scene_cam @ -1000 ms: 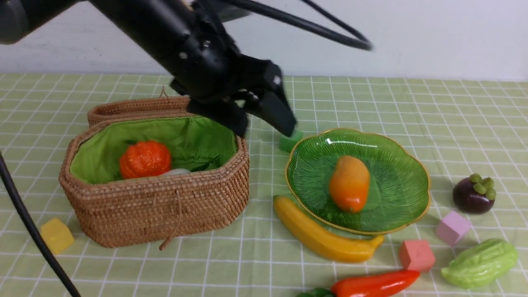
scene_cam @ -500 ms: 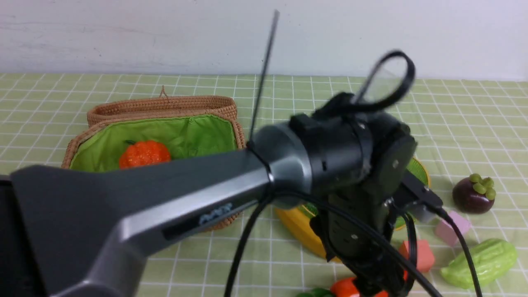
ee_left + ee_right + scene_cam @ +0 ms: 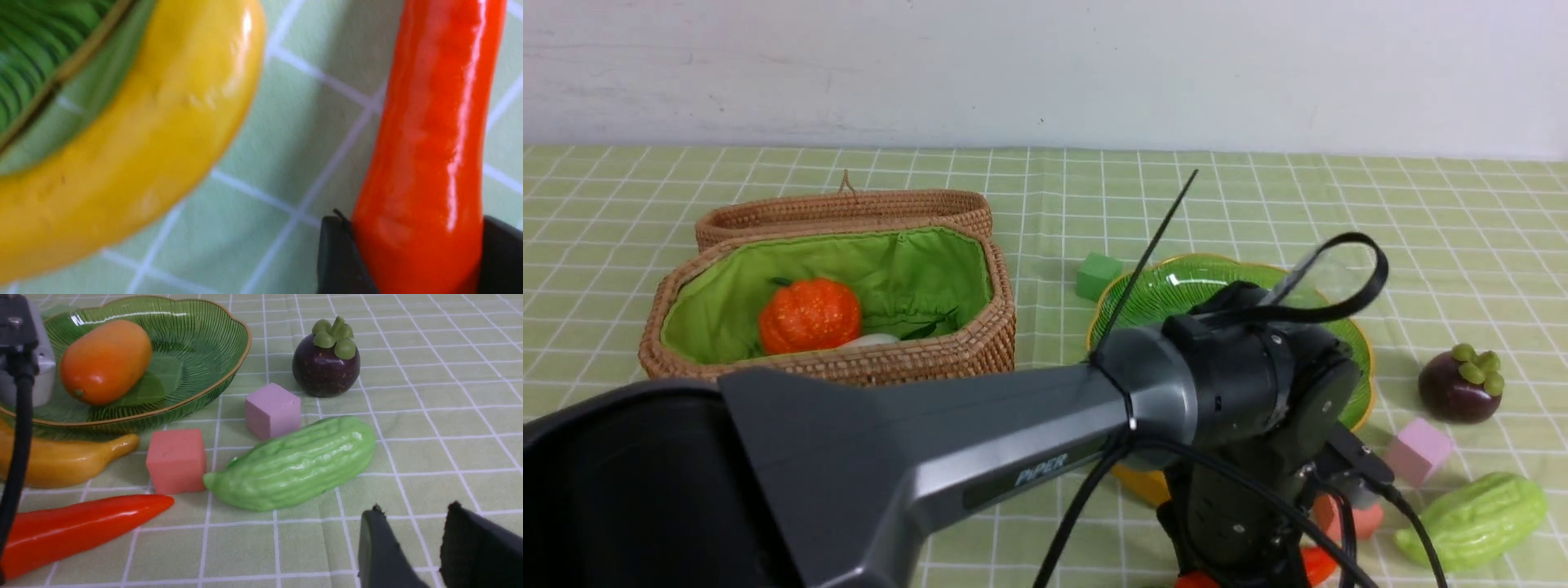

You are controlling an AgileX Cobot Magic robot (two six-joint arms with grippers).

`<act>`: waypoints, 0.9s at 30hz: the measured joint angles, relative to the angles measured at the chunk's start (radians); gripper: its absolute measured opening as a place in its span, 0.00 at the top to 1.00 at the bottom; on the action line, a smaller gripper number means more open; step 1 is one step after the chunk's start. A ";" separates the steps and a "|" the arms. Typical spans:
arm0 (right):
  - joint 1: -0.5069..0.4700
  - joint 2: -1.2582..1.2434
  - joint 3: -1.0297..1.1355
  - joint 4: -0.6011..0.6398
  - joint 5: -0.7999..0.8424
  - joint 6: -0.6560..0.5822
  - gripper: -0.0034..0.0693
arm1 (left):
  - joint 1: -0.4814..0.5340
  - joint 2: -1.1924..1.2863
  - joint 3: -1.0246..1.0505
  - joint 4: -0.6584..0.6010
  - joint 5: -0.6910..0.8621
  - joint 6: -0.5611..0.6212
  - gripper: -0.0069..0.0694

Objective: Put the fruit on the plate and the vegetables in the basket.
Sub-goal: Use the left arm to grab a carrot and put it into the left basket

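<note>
The red pepper (image 3: 429, 143) lies on the surface, low in the front view, beside the banana (image 3: 135, 134) and the plate (image 3: 61, 77). The left fingers (image 3: 339, 257) press it from both sides, seemingly near its thick end, so it may tip or slip when lifted. The right fingers (image 3: 380, 547) stand partly open and empty. One second ago the left arm hung over the basket (image 3: 992, 327).

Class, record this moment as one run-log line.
left gripper: shut on red pepper | right gripper: open, empty | plate: mango | basket: pumpkin | unsorted: banana, mangosteen, gourd
</note>
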 joint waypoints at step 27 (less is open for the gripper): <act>0.000 0.000 0.000 0.000 0.000 0.000 0.62 | 0.717 -0.512 0.192 0.122 0.000 0.362 0.41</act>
